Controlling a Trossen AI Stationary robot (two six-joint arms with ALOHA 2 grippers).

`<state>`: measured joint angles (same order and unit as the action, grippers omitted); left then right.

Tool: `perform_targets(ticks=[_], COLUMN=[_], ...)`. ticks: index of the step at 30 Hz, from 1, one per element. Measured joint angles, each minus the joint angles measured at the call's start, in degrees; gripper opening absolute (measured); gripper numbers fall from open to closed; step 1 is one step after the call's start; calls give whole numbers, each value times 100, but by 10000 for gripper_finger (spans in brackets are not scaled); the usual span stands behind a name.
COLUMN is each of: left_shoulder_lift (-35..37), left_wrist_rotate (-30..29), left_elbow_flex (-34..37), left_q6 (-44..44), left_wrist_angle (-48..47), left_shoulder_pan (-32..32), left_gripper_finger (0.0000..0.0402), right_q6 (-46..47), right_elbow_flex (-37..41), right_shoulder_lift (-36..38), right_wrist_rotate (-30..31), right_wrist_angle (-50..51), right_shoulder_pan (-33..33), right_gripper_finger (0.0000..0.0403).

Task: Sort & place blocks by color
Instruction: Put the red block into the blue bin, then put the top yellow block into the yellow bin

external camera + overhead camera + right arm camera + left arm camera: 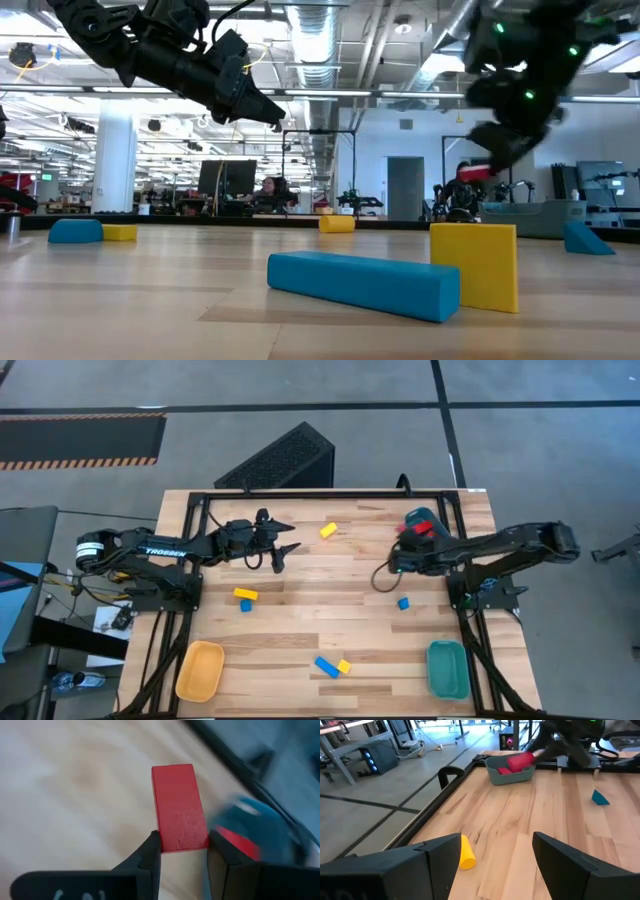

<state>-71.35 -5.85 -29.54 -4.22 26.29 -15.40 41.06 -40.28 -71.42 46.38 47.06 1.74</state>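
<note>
Your left tool (pixel 283 546) hung released above the far left of the bench (pixel 300 630), its two fingers spread wide and nothing between them. A yellow block (pixel 328 530) lay just beyond it on the wood, the nearest loose piece to that arm. Toward the front sat a yellow bar (pixel 246 594) touching a small blue cube (pixel 245 606), and nearer the front edge a blue bar (pixel 326 667) lay against a yellow cube (pixel 344 666). The yellow tray (pixel 200 671) waited at the front left corner.

Farther right, a lone blue block (pixel 403 603) lay in open wood, and a teal tray (pixel 447 668) stood at the front right corner.

Your right tool (pixel 183 851) was clenched on a red bar (pixel 179 807), gripping one end so the bar's long axis ran straight out ahead of the fingers. The far teal tray (pixel 510 772), already holding red, lay just beside that bar, off to one side of its free end. That sideways gap appeared to be what the drop turned on, and the right arm was plainly the nearer one.
</note>
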Motion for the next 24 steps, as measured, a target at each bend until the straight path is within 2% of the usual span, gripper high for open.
perform_targets(ticks=[4,11,20,24], left_shoulder_lift=[0,0,0,0], left_wrist_rotate=[0,0,46,654], left_elbow_flex=[0,0,0,0], left_q6=[-1,-114,-316,-645], left_wrist_angle=[22,56,69,34], left_shoulder_pan=[0,0,-2,-2], left_gripper_finger=[235,235,235,235], right_q6=[856,1134,1254,946], right_elbow_flex=[445,1139,1398,1389], right_shoulder_lift=[355,460,470,483], right_wrist_rotate=[169,248,482,540], right_wrist_angle=[420,308,96,-357], right_shoulder_pan=[365,1032,1246,1127], right_gripper_finger=[127,144,243,263])
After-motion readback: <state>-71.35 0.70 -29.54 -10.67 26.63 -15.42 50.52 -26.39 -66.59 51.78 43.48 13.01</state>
